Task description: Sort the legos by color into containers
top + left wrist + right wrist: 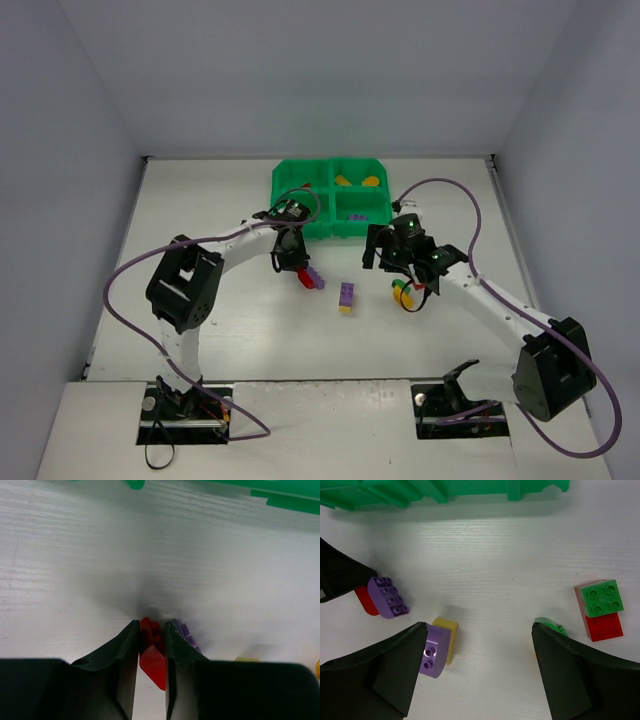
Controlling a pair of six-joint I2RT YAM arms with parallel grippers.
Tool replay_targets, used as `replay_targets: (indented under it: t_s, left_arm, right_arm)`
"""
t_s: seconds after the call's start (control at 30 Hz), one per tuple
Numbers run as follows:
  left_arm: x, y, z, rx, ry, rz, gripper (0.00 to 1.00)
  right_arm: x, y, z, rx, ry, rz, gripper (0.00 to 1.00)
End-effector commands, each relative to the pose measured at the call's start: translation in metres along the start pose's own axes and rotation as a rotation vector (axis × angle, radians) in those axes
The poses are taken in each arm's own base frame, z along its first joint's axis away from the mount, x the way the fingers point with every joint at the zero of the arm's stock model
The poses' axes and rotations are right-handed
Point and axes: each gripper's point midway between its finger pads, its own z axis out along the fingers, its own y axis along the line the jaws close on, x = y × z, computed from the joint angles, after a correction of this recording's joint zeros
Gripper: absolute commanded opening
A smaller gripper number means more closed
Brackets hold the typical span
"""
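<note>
My left gripper [300, 272] is shut on a red brick [153, 659] at table level, just in front of the green tray [300, 180]. A purple brick [188, 635] lies against its right finger. My right gripper [479, 626] is open and empty above the table. A purple brick joined to a yellow one [438, 645] lies by its left finger [395, 670]. A green brick [548, 625] peeks from behind its right finger. A green brick on a red one [600, 607] lies to the right. The tray holds yellow bricks [357, 181] at the back right and a purple one [357, 216] at the front right.
The tray's front wall [420, 492] runs along the top of the right wrist view. The purple and yellow pair [346, 296] lies between the two grippers. A cluster of yellow, green and red bricks [404, 293] sits under the right gripper [402, 272]. Grey walls enclose the table.
</note>
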Motion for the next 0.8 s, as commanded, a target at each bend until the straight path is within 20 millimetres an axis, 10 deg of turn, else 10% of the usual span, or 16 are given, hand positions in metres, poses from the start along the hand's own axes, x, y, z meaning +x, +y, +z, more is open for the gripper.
replay_targets:
  t_s: [0.0,0.1,0.77]
  left_arm:
    - [-0.009,-0.015,-0.012,0.036,-0.036,0.002,0.14]
    - [-0.005,-0.015,-0.016,0.048,-0.032,-0.002,0.00]
    - [-0.040,-0.025,-0.117,0.289,-0.408,0.276,0.00]
  right_arm:
    - [-0.018,0.009,-0.010,-0.034,-0.080,0.018,0.82]
    - [-0.018,0.010,-0.013,-0.045,-0.082,0.009,0.82]
    - [-0.027,0.121,-0.046,-0.635,-0.042,-0.257,0.84]
